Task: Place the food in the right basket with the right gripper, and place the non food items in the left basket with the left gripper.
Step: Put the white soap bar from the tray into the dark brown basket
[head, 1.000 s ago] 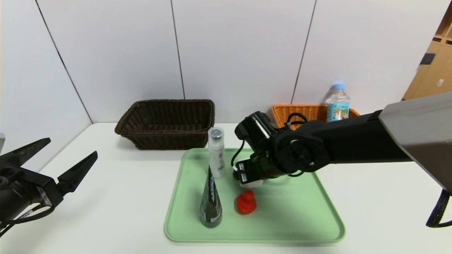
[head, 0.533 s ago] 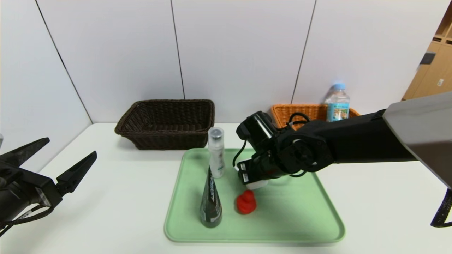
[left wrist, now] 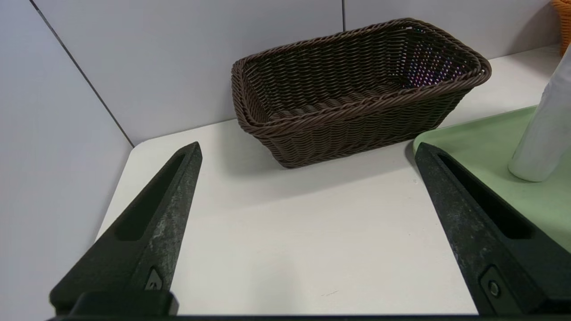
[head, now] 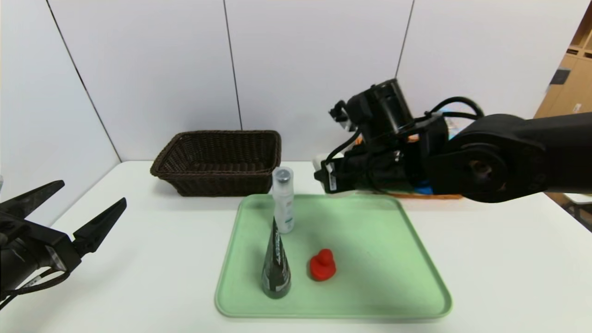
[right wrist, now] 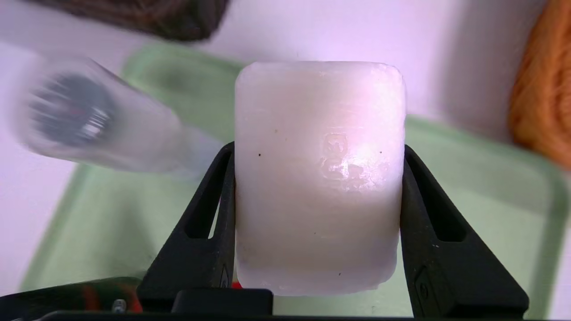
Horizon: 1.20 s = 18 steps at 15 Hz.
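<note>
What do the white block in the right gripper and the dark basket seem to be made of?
White soap bar, held by the right gripper: waxy, matte, slightly translucent solid with a pressed stamp on its face, so probably soap.
Dark brown basket: woven strands with a faint sheen, either wicker or plastic imitation; the look leaves it open.

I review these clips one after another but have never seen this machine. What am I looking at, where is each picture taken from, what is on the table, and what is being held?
It is a two-armed robot with pincer grippers. The wide picture comes from its head; the other two come from cameras on each wrist.

On the white table a green tray carries a white spray bottle, a dark cone-shaped tube and a red duck. The dark brown basket sits behind, the orange basket mostly hidden by the right arm.

The right gripper is clamped on a white soap bar, raised above the tray's far edge. The left gripper waits open at the table's left side.
</note>
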{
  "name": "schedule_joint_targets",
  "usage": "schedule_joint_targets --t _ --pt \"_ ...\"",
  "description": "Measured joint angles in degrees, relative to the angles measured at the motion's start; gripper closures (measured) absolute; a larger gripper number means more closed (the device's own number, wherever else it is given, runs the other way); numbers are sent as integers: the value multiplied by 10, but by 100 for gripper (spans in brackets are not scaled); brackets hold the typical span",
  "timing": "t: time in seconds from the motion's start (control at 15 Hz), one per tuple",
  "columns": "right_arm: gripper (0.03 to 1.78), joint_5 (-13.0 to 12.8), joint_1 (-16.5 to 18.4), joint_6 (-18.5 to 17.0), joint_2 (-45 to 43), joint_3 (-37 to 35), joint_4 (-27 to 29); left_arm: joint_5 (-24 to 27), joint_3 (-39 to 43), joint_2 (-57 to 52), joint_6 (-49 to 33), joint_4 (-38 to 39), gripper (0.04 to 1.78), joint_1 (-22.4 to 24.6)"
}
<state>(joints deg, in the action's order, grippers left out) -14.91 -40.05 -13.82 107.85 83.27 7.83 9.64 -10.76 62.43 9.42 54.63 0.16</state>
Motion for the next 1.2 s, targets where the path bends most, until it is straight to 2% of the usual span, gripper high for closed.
schedule_joint_targets --t 0.13,0.27,0.47,0.6,0.67,0.73,0.93,1.07,1.2 --pt "82 0 14 21 -29 -3 -37 -1 2 -1 -1 0 13 0" --pt "82 4 18 44 -36 -4 -105 -1 3 -2 0 0 13 0" --pt "82 11 12 103 10 17 -264 0 5 -2 1 0 13 0" --pt "82 21 0 135 67 70 -367 1 5 -2 2 0 13 0" --pt "82 26 -9 142 96 105 -400 1 4 -3 2 0 13 0" --pt "83 29 -17 146 124 142 -419 1 5 -3 2 0 13 0" --pt "83 39 -44 167 214 255 -431 0 7 -5 2 0 13 0" --pt "83 69 -66 193 265 279 -433 1 8 -7 2 0 13 -1" --pt "83 81 -73 197 300 286 -435 1 7 -10 1 0 13 -1"
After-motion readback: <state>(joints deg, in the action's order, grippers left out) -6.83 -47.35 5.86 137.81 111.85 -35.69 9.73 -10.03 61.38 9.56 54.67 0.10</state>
